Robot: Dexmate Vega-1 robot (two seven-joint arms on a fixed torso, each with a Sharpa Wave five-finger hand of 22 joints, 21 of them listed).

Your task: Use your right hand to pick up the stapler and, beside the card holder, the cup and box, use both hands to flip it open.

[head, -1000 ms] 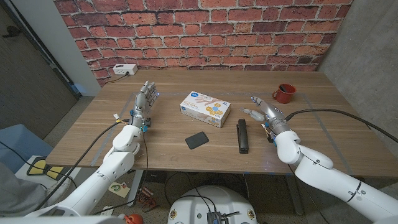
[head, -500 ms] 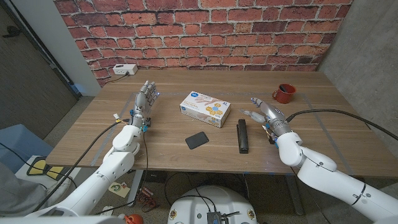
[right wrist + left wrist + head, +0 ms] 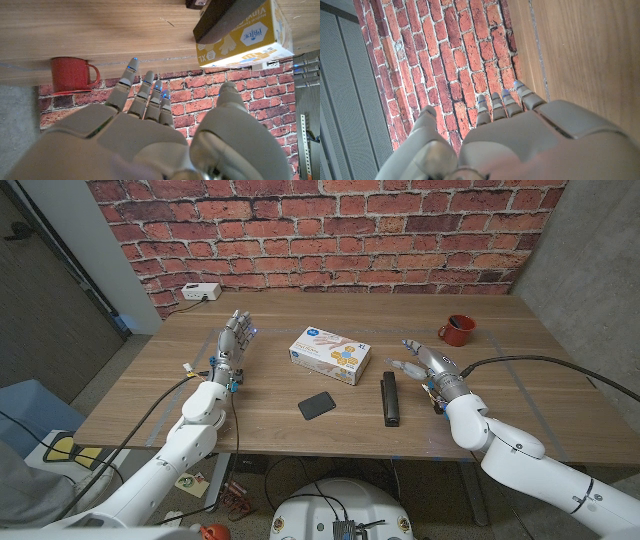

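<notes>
Stapler (image 3: 389, 399) is lying lengthwise away from me, just beside my right hand (image 3: 424, 364), toward the box (image 3: 331, 355); I'm keeping nothing in it, fingers partly open.

Head view evenly lit, soft overhead light, no hard shadows; table (image 3: 300, 430) shows a mild sheen toward the back, no blown glare. Brick wall (image 3: 330, 230) sharp, slight wide-angle bowing at the frame edges, corners a touch darker. Small blue LED glints on the left hand (image 3: 232, 345) and right hand (image 3: 428, 365). Wrist views: both hands fill the foreground soft and out of focus, background brick and wood crisp. Box (image 3: 245, 35) print readable; cup (image 3: 72, 75) saturated, casts a faint shadow.
</notes>
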